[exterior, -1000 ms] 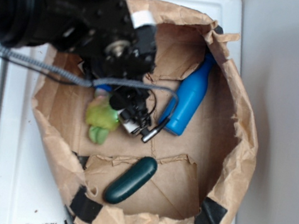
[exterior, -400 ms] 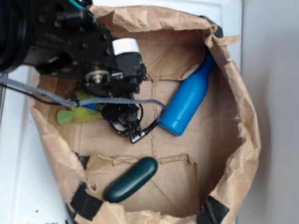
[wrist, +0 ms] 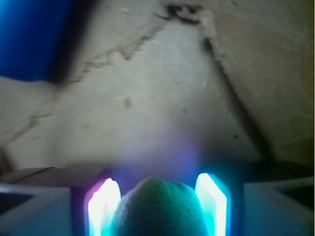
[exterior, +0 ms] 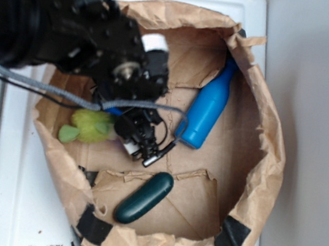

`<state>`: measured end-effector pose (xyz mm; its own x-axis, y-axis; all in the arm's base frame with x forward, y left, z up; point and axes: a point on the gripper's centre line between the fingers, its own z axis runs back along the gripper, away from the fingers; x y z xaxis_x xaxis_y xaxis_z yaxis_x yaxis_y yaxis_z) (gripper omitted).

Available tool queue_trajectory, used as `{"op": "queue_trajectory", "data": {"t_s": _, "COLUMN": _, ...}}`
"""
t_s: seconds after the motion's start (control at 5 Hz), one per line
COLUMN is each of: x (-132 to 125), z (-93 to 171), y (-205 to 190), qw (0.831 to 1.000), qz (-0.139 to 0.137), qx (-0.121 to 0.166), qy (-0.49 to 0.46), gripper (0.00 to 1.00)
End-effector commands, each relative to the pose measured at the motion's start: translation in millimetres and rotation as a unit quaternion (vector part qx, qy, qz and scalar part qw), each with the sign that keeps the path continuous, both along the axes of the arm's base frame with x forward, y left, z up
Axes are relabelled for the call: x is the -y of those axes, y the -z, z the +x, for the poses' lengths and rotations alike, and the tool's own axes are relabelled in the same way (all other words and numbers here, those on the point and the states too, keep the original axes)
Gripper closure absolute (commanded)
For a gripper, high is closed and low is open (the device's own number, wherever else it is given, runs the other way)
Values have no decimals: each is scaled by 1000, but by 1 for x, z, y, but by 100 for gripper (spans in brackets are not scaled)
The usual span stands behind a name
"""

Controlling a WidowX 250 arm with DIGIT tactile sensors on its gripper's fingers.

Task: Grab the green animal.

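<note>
My gripper point(wrist: 157, 206) is clamped on the green animal point(exterior: 89, 126), blue bottle point(exterior: 206, 112) at two o'clock

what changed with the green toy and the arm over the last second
The green animal shifted left toward the bag wall and turned sideways. The gripper now straddles it, arm back rightward. The blue bottle and dark green capsule stayed put.
</note>
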<state>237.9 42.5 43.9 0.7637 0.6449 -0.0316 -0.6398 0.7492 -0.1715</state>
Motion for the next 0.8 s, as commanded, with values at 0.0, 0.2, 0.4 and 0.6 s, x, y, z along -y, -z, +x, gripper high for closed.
{"op": "queue_trajectory", "data": {"t_s": 0.0, "x": -22, "z": 16, "y": -70, "qw": 997, "qz": -52, "qx": 63, "qy": 3, "gripper": 100}}
{"op": "queue_trajectory", "data": {"t_s": 0.2, "x": -27, "z": 14, "y": -94, "qw": 993, "qz": -19, "qx": 119, "qy": 21, "gripper": 100}}
{"op": "queue_trajectory", "data": {"t_s": 0.4, "x": -25, "z": 7, "y": -103, "qw": 992, "qz": 6, "qx": 118, "qy": 49, "gripper": 100}}
{"op": "queue_trajectory", "data": {"t_s": 0.6, "x": -22, "z": 3, "y": -109, "qw": 988, "qz": 17, "qx": 130, "qy": 75, "gripper": 100}}
